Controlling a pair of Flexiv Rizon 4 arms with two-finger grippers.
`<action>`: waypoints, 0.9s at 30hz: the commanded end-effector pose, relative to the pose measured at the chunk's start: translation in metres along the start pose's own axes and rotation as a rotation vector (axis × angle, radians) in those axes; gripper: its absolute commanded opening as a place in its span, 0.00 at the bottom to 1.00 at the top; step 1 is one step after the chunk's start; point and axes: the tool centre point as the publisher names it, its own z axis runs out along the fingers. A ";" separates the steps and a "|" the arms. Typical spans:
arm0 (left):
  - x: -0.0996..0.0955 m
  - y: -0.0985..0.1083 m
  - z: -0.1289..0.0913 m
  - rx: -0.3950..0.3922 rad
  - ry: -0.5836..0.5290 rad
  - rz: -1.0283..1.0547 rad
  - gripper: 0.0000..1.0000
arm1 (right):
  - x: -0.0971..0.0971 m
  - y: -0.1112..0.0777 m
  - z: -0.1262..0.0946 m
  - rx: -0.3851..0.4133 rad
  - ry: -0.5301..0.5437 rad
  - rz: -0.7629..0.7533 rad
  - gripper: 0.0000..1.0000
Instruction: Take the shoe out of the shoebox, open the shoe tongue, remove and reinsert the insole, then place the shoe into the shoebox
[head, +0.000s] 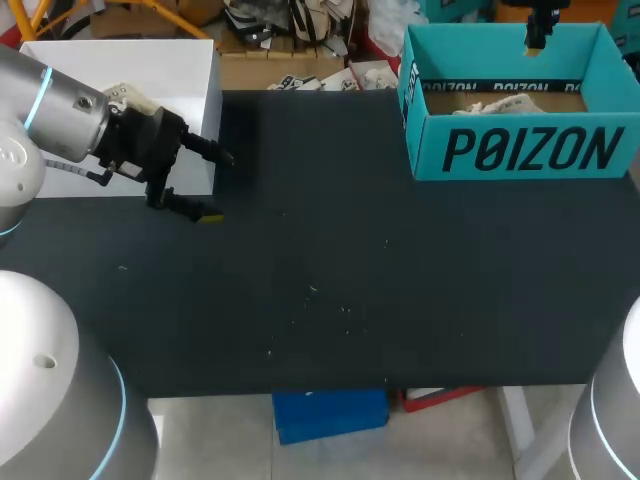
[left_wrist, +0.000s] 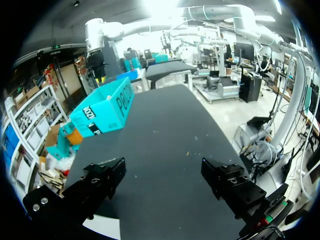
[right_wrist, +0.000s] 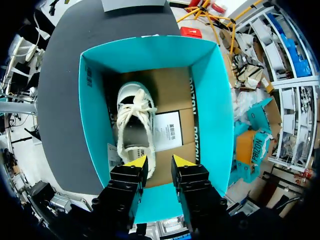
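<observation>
The shoe (right_wrist: 134, 127) is lying in its shoebox (right_wrist: 212, 100), work done. Right jaws are hovering narrow, empty; left jaws wide.

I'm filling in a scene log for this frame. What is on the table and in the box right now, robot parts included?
table: one, black, under everything.
shoebox: one, teal, open, far right of the table.
shoe: one, white, laced, lying inside the shoebox.
printed sheet: one, white, on the shoebox floor beside the shoe.
white box: one, white, far left corner of the table.
left gripper: one, black with yellow tips, open, beside the white box, holding nothing.
right gripper: one, black with yellow tips, open, above the shoebox, holding nothing.
</observation>
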 end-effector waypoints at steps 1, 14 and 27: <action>0.001 0.000 0.001 -0.002 -0.003 0.001 1.00 | 0.048 0.000 -0.042 -0.043 -0.191 -0.015 0.41; 0.001 0.000 0.001 -0.002 -0.003 0.001 1.00 | 0.123 0.058 -0.056 -0.209 -0.228 -0.016 0.67; 0.001 0.000 0.001 -0.002 -0.003 0.001 1.00 | 0.195 0.130 -0.039 -0.244 -0.143 0.127 0.72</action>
